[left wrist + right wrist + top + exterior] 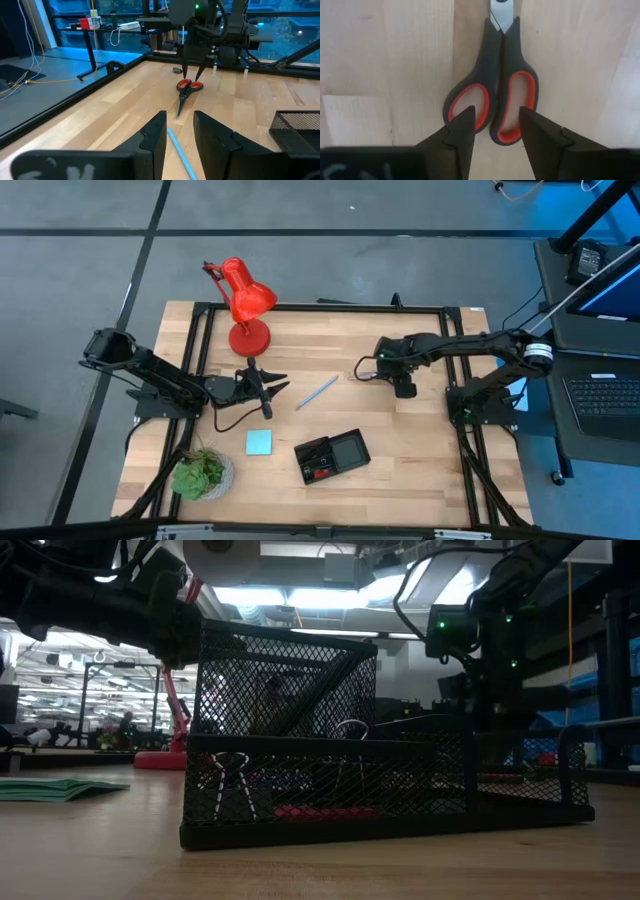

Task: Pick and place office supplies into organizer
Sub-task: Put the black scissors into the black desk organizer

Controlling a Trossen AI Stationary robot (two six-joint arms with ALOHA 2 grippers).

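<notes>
Red-handled scissors (492,95) lie flat on the wooden table, blades toward the left arm; they also show in the left wrist view (187,91). My right gripper (495,125) is open, pointing down, right over the scissors' handle loops. My left gripper (179,131) is open and empty, well above the table, with the light blue pen (318,391) lying just in front of it. The light blue notepad (259,442) lies flat near the black organizer (333,455), which holds clips (235,790) and a small red piece (312,810). My right gripper comes at the scissors' handle end (470,107) from above, fingers pointing down, one fingertip (462,127) over the left loop and the other over the right handle's outer edge. I cannot tell whether the fingertips touch the handles. The scissors lie flat on the table.
A red desk lamp (245,305) stands at the table's far left. A small green potted plant (203,473) stands at the near left corner. A black frame runs along the table's edges (320,308).
</notes>
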